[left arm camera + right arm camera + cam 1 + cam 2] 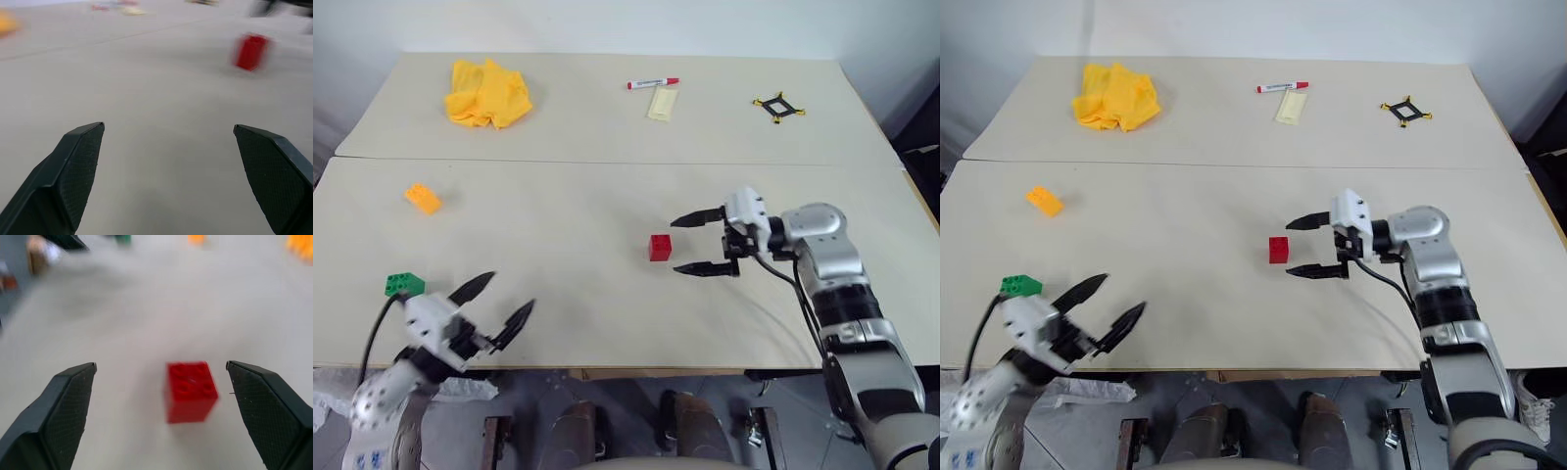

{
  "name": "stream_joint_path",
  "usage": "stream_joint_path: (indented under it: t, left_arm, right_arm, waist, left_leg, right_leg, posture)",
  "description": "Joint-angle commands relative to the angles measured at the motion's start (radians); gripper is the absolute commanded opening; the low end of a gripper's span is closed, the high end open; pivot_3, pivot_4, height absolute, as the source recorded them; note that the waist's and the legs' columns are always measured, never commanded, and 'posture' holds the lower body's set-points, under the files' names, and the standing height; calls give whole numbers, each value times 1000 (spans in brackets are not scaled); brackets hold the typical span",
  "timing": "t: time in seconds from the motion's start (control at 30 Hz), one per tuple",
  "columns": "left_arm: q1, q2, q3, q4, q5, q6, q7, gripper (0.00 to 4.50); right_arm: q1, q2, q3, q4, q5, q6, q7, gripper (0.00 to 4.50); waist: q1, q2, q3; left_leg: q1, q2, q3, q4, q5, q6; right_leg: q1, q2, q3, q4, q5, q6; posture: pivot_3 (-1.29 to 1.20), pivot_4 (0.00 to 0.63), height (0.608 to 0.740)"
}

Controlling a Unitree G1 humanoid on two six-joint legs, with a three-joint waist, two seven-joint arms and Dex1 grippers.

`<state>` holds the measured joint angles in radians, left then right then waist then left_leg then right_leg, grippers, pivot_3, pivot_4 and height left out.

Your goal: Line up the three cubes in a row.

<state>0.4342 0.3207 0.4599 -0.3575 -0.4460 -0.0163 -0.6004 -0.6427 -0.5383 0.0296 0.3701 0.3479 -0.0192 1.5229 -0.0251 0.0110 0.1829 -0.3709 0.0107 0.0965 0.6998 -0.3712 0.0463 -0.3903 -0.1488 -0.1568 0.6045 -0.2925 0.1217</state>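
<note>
The red brick (660,247) sits mid-surface just at 9 o'clock of the wide-open right tool (701,243), green (403,285) and orange (423,199) far off by the wide, empty left tool (501,304); light, rigid, slick plastic, best pinched across flat sides.

Red cube (660,247) – studded top, plain sides. Green cube (403,285), bright. Orange-yellow cube (423,199). Yellow cloth (487,93). Marker (652,83) white with red cap and end. Pale cream packet (663,103). Frame (778,106) black with yellow corners. Table (607,176) beige. Gripper fingers (66,406) black – fine dotted texture on pads.
</note>
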Motion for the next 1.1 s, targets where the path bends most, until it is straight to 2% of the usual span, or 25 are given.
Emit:
stream_joint_path:
  t: [0.03,0.1,0.13,0.23,0.37,0.5,0.63,0.73,0.8,0.9,1.0,1.1]
  left_arm:
    - [88,-72,111,-20,-15,-77,83,4500]
    - [131,-123,153,2,-21,-104,118,4500]
    - [151,-168,198,28,-77,-94,158,4500]
    - [195,-229,279,137,-114,-135,182,4500]
    - [175,-226,297,125,-150,-133,202,4500]
    - [125,-187,265,33,-153,-90,251,4500]
    - [6,-47,269,-96,-183,73,373,4500]
    - [-162,194,268,-92,-211,338,480,4500]
    - [-249,292,258,-46,-219,455,514,4500]
    - [-514,471,138,223,-167,582,451,4500]
    - [-728,554,6,507,-76,542,331,4500]
    - [-888,583,-89,756,17,464,236,4500]
  right_arm:
    - [61,-12,-41,-159,102,44,11,4461]
    - [109,-8,-51,-223,151,93,-15,4461]
    - [151,-9,-53,-269,175,116,-25,4461]
    - [252,-1,-42,-356,183,80,-32,4461]
    - [269,8,-46,-367,185,82,-74,4461]
    - [262,24,-56,-358,192,89,-119,4461]
    - [252,46,-83,-370,226,126,-193,4461]
    - [251,69,-117,-390,266,154,-266,4461]
    - [250,76,-126,-399,275,164,-295,4461]
    - [261,76,-122,-419,265,156,-310,4461]
    - [269,77,-122,-439,264,157,-327,4461]
    - [276,78,-126,-455,262,153,-349,4461]
  waist:
    - [0,0,0]
    - [1,0,0]
    - [1,0,0]
    - [7,-2,-1]
    - [24,-4,0]
    - [27,-4,0]
    - [26,-4,0]
    - [25,-4,0]
    - [23,-4,-1]
    - [24,-4,-1]
    - [25,-4,-1]
    - [21,-4,-1]
  left_leg:
    - [0,0,0,0,0,0]
    - [1,1,1,1,0,0]
    - [1,1,1,1,0,0]
    - [2,2,0,1,-2,0]
    - [1,2,1,2,-3,0]
    - [1,2,0,3,-3,1]
    - [1,2,-1,3,-3,0]
    - [1,2,-1,3,-3,-1]
    - [1,2,-1,3,-2,-1]
    - [3,0,1,2,-2,-1]
    - [2,0,2,1,-1,-2]
    - [2,-2,4,-1,-1,-2]
  right_leg:
    - [0,0,0,0,0,0]
    - [1,0,0,0,0,0]
    - [1,0,0,0,0,0]
    - [2,-2,4,-2,0,0]
    - [1,-1,1,-3,0,0]
    - [1,-7,6,-4,0,-1]
    - [1,-7,7,-1,0,-1]
    - [0,-1,7,2,0,-2]
    - [0,0,7,4,-1,-2]
    - [-1,0,3,6,-1,-2]
    - [-2,2,1,7,-1,-2]
    - [-3,4,0,6,-1,-2]
  posture:
    - [0,150,740]
    - [0,150,740]
    - [0,150,740]
    - [0,150,740]
    - [0,150,740]
    - [0,150,740]
    - [0,150,740]
    - [0,150,740]
    - [0,150,740]
    - [0,150,740]
    - [0,150,740]
    - [0,150,740]
